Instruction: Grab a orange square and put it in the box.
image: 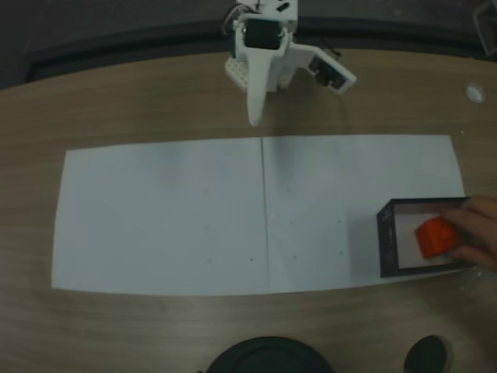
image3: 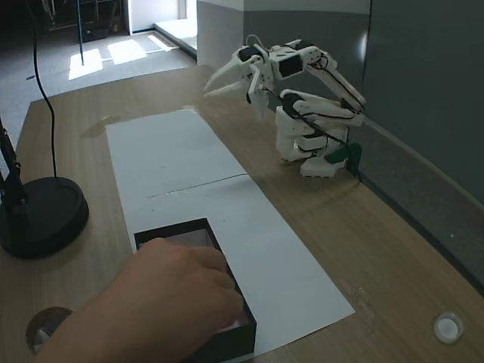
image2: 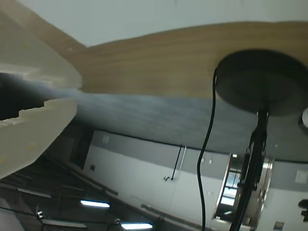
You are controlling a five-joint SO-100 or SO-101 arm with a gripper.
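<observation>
The orange square [image: 433, 237] sits inside the box [image: 386, 241] at the right end of the white paper, with a person's hand [image: 475, 229] holding it. In another fixed view the hand [image3: 159, 302] covers most of the box [image3: 172, 231]. My gripper [image: 255, 118] is far from both, raised near the arm's base at the back edge of the table. Its white fingers [image3: 227, 72] lie close together with nothing between them. The wrist view shows the gripper [image2: 79, 91] with only a thin dark slit between the jaws.
Two white paper sheets [image: 171, 214] cover the middle of the wooden table. A black round stand base [image: 268, 359] and a small dark disc [image: 427, 353] sit at the near edge. A small white cap [image: 474, 93] lies at the far right.
</observation>
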